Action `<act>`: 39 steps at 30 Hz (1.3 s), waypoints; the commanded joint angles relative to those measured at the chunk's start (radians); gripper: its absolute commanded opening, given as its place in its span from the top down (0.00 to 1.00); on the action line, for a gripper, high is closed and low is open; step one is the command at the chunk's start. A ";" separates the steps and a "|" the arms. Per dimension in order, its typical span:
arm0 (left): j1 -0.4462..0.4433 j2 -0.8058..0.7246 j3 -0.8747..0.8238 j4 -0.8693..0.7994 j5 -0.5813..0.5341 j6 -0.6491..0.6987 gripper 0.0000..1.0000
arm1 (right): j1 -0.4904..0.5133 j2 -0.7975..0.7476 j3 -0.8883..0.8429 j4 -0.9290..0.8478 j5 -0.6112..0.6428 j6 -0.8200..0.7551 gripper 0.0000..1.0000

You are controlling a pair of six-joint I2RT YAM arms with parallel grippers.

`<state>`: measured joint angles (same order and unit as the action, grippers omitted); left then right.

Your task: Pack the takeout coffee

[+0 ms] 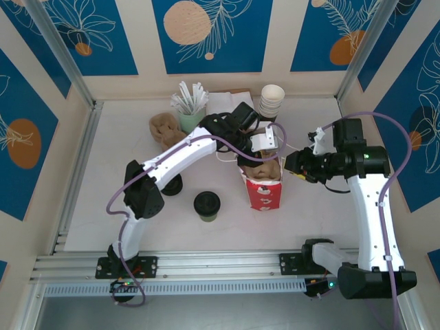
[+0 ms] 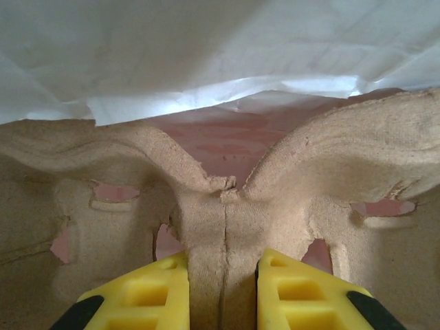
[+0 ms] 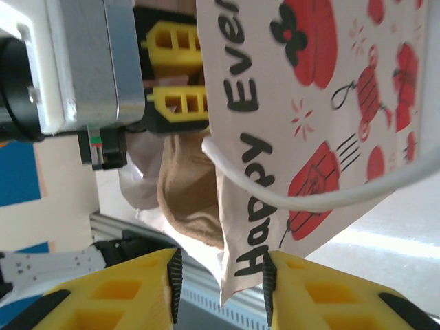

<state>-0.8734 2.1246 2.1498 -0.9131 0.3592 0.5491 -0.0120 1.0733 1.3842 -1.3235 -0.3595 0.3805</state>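
Yellow fingertips [image 2: 137, 302] of the left gripper [image 2: 222, 295] sit closest, clenched on the middle ridge of a brown pulp cup carrier [image 2: 330, 165]. It stands inside the paper bag [image 3: 309, 103], with white paper rising behind it. At the bag's right edge is the right gripper [image 3: 221, 289]. Its jaws stand apart, released, and the printed red-and-white paper lies in the gap, against one finger and clear of the other. A white cord handle [image 3: 289, 201] loops across the bag's side.

From above, the takeout coffee [image 1: 206, 204] stands upright on the white table [image 1: 117, 144], near and to the left of the bag. It is apart from the bag and from both grippers, black lid on, nothing covering it. The left arm [image 1: 185, 152] stretches from the near left across the table to the bag's mouth, crossing over a loose black lid [image 1: 172, 185] and hiding part of it.

Counted: one bag, one takeout coffee, one loose lid, and two pulp carriers — one in the bag, a second carrier [image 1: 165, 129] lying on the table at the far left. At the far edge there is also one pale green cup of white sticks [image 1: 191, 113] and one stack of white cups [image 1: 272, 102]
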 commanded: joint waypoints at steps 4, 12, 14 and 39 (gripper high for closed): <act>-0.011 0.047 0.001 0.026 0.017 -0.014 0.79 | -0.012 -0.034 -0.029 0.088 0.033 -0.010 0.57; -0.010 0.073 0.014 0.033 0.002 -0.032 0.78 | -0.014 -0.023 -0.095 0.179 0.011 0.012 0.52; -0.011 0.077 0.018 0.035 -0.008 -0.037 0.78 | -0.013 -0.011 -0.100 0.189 0.008 0.017 0.52; 0.024 0.071 0.114 0.019 -0.083 -0.256 0.81 | 0.000 -0.185 -0.260 0.150 -0.205 0.243 0.59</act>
<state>-0.8593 2.1712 2.2326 -0.8761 0.3126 0.3420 -0.0189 0.8864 1.1625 -1.2354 -0.4820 0.5499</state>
